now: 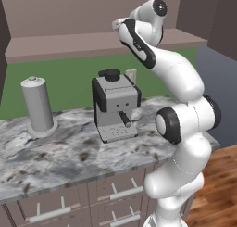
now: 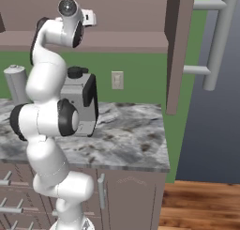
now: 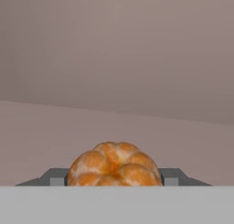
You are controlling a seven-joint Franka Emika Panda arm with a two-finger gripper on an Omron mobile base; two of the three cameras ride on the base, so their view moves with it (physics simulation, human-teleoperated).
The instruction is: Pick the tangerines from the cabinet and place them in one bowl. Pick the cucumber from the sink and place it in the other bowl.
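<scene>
**Tangerine between the claw tips, up in the cabinet**

The arm reaches high into the cabinet point(image 1: 92, 43) above the bench point(image 1: 69, 152). In the hand view a bright orange tangerine point(image 3: 114, 163) sits squarely between the tips of the claw point(image 3: 114, 177), which looks clamped on its sides. I'd judge the fruit light, slightly soft and round enough to roll, so a moderate grip across its widest part seems right; squeeze harder and it may bruise.
</scene>
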